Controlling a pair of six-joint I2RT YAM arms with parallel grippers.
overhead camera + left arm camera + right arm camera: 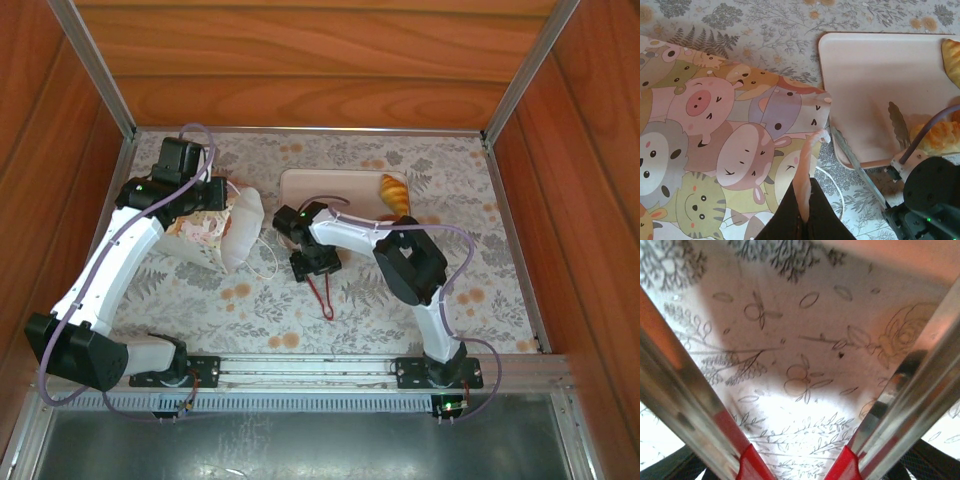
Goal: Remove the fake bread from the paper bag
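Wooden walls box in a table covered by a flowered tablecloth, with a beige tray lying toward the back. The paper bag, printed with cartoon animals, lies on its side left of the tray, its white mouth turned to the right. The left gripper is pinched tight on the bag's twisted handle, pinning it in place. The right gripper is clamped around the red handles of a pair of tongs. Their 2 metal arms stand spread apart with nothing between them, and their tips are at the tray's near left corner. 2 pieces sit on the tray: a croissant at its right end and a second bread piece just beside the tong tips, partly hidden by a cable. Whatever is inside the bag cannot be seen from here. This looks like the set-down end of 1 transfer, with the task only partly done. The next move calls for swinging the open tongs over to the bag's mouth and sliding them in low without crushing the paper. They should squeeze on 1 piece only and draw it out while the left side holds the bag steady.
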